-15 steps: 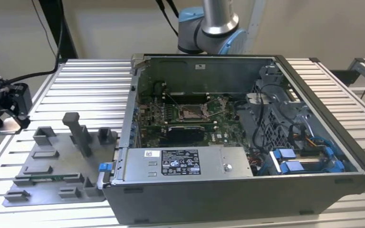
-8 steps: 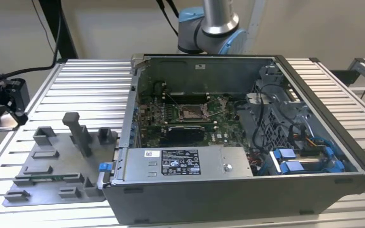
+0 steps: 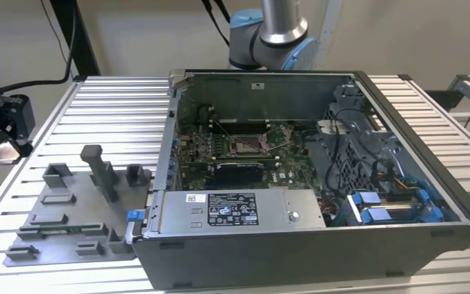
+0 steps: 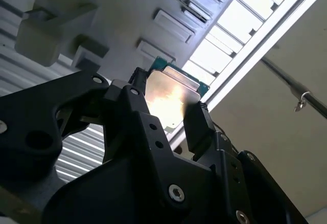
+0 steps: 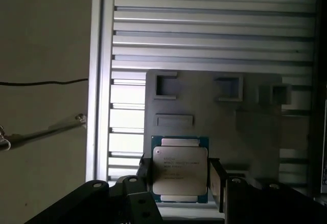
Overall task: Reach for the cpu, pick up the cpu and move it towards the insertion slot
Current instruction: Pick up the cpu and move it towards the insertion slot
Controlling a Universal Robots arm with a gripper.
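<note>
The cpu (image 5: 180,169), a small square chip with a pale metal top and a green rim, sits between my gripper's (image 5: 180,181) black fingers (image 5: 217,182), which are shut on its two sides. In the second wrist view the cpu (image 4: 168,98) shines brightly in the gripper (image 4: 166,114). It hangs well above the grey fixture plate (image 5: 214,116), near the table's edge. The insertion slot (image 3: 245,146), a silver-framed square socket with a dark centre, lies on the green motherboard inside the open computer case (image 3: 300,245) in the exterior view.
The grey fixture plate (image 3: 63,245) with upright blocks lies on the ribbed metal table (image 3: 112,110) at the exterior view's left of the case. The arm's base (image 3: 268,37) stands behind the case. Dark equipment (image 3: 7,122) sits at the left edge. Cables and blue parts fill the case's right side.
</note>
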